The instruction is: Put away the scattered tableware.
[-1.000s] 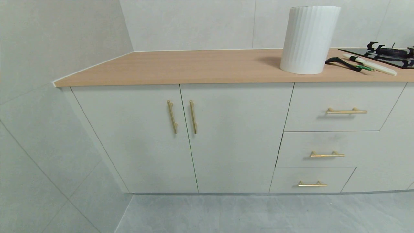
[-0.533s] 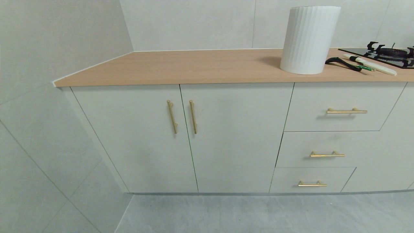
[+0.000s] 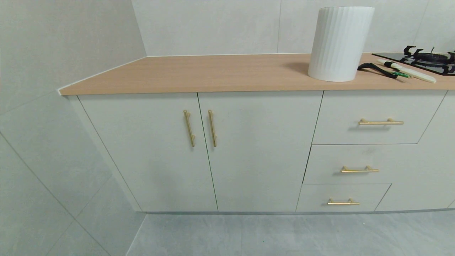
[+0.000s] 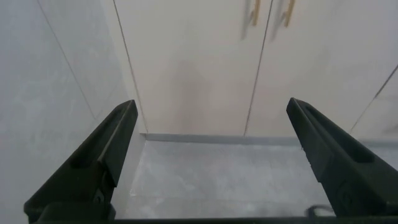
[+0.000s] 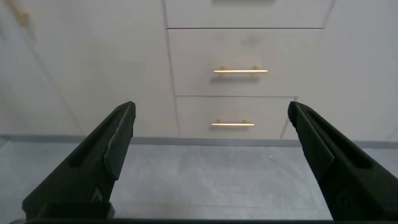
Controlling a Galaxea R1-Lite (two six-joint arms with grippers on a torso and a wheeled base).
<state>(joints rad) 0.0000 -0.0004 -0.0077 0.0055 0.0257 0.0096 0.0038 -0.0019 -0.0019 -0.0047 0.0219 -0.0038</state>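
Observation:
On the wooden countertop [image 3: 199,73] at the right lie loose utensils: a black-handled tool [image 3: 377,69], a green-tipped one [image 3: 400,74] and a long white one [image 3: 412,72]. A tall white ribbed holder [image 3: 339,42] stands just left of them. My left gripper [image 4: 211,115] hangs low in front of the cabinet doors, open, with nothing between its fingers. My right gripper [image 5: 211,118] hangs low facing the drawers, open as well and holding nothing.
A black stove grate [image 3: 430,57] sits at the far right of the counter. Below are two cabinet doors with gold handles [image 3: 201,128] and three drawers [image 3: 380,122]. A tiled wall closes off the left side; grey floor [image 3: 284,234] lies in front.

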